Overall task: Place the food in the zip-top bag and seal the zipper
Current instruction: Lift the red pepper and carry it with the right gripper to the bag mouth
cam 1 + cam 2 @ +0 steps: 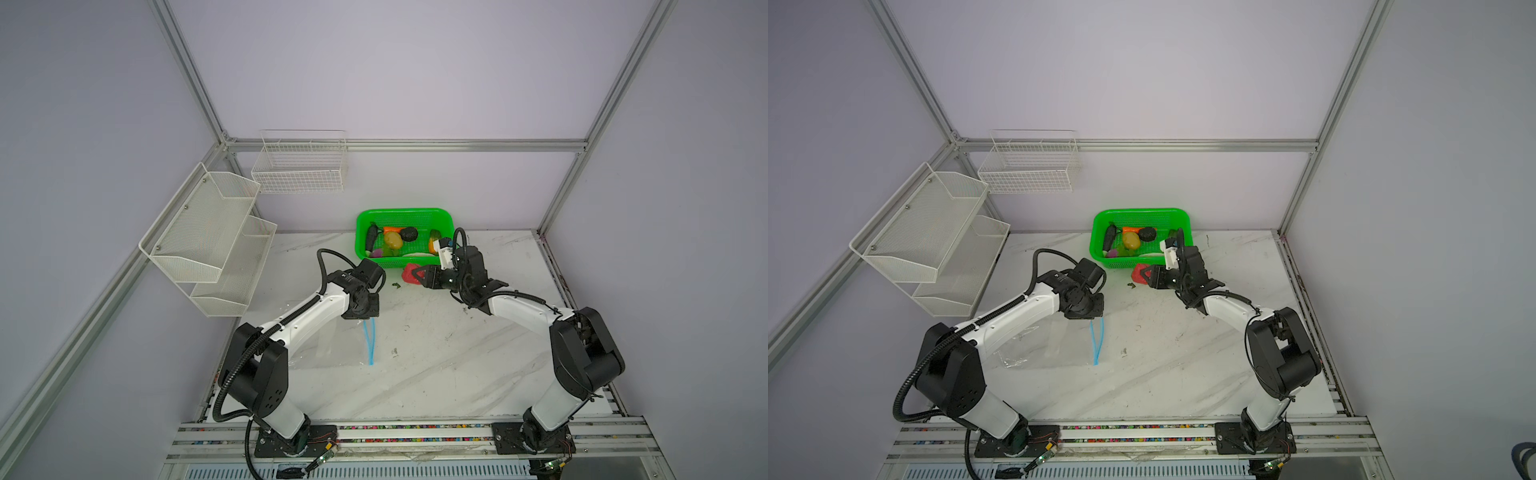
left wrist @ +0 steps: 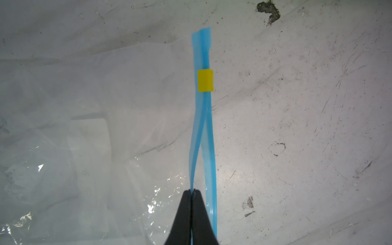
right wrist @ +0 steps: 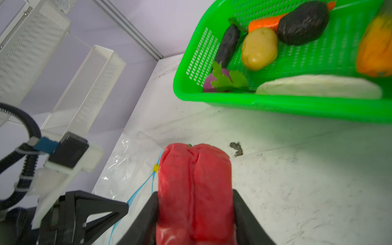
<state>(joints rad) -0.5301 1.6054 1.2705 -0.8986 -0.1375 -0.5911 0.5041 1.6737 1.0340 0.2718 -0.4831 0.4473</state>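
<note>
The clear zip-top bag [image 1: 328,345] lies flat on the table's left half. Its light blue zipper [image 2: 203,127] is parted, with the yellow slider [image 2: 205,80] near the far end. My left gripper [image 2: 192,192] points down and is shut on one lip of the zipper. The other lip runs beside the jaws. My right gripper [image 3: 195,194] is shut on the red pepper [image 3: 194,169], held just in front of the green basket [image 1: 444,220]. The rest of the food lies in the basket: potato [image 1: 392,240], carrot [image 1: 391,229], eggplant [image 3: 228,45], radish [image 3: 318,86] and onion [image 3: 209,81].
A white mesh shelf [image 1: 208,232] hangs on the left wall. A wire basket [image 1: 299,166] hangs on the back wall. A small dark green scrap [image 1: 396,285] lies on the marble table between the grippers.
</note>
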